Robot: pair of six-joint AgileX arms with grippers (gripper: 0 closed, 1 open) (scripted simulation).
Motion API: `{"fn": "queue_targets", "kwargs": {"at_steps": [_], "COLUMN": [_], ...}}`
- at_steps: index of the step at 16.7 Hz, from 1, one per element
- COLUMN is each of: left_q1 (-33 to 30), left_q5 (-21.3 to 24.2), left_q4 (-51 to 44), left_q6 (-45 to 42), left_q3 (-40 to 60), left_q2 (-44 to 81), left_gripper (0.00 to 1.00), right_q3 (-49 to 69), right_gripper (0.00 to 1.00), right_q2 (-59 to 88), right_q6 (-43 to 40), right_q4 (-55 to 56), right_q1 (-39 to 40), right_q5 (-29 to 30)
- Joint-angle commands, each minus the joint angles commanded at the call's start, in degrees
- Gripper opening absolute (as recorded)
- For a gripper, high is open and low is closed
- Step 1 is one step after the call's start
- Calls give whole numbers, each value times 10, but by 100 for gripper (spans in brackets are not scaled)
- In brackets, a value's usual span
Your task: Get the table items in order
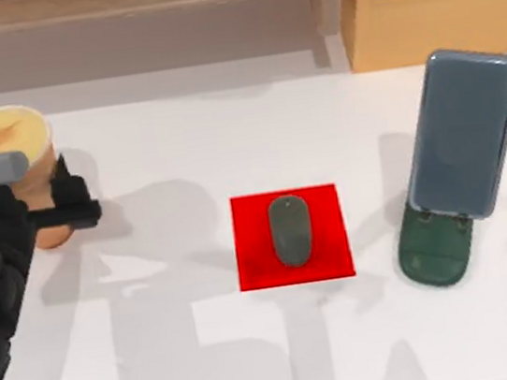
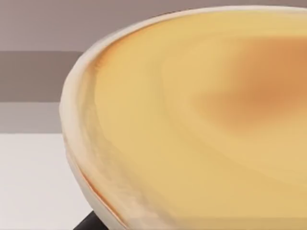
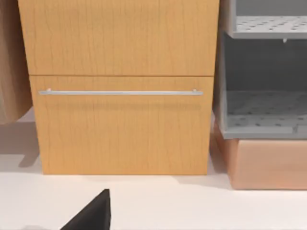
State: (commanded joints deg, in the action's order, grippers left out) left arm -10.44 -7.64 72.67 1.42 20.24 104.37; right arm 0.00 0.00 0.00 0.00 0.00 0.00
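- left gripper (image 1: pixel 65 205) pinching cup (image 1: pixel 12 148) near tabletop (image 1: pixel 191 350) left edge; front bare
- mouse (image 1: pixel 290 230) centred on red square (image 1: pixel 327 246); right gripper's state: cannot tell

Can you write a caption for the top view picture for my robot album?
Left pincer at the orange cup, mouse on the red square, phone on its stand.

Left hand (image 1: pixel 59 203) at the cup (image 1: pixel 6 140); mouse (image 1: pixel 290 229) on red square (image 1: pixel 296 272); phone (image 1: pixel 465 130) leaning on green stand (image 1: pixel 435 254).
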Motion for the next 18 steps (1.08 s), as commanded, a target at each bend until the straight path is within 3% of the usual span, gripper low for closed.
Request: {"fn": "queue_targets", "kwargs": {"at_steps": [7, 12, 18], "left_q1": [-24, -88, -163], "left_q5": [-6, -30, -87], "left_q4": [-10, -108, -309], "left_q6": [6, 23, 42], "left_q3": [57, 235, 498], "left_q2": [-22, -25, 50], "left_gripper": [0, 0, 0], "right_q3": [0, 0, 0], "right_gripper": [100, 100, 100], "right_q2": [0, 0, 0], "right_q6": [0, 0, 0], "right_q4": [0, 0, 0], "right_q1": [0, 0, 0], "right_q5": [0, 0, 0]}}
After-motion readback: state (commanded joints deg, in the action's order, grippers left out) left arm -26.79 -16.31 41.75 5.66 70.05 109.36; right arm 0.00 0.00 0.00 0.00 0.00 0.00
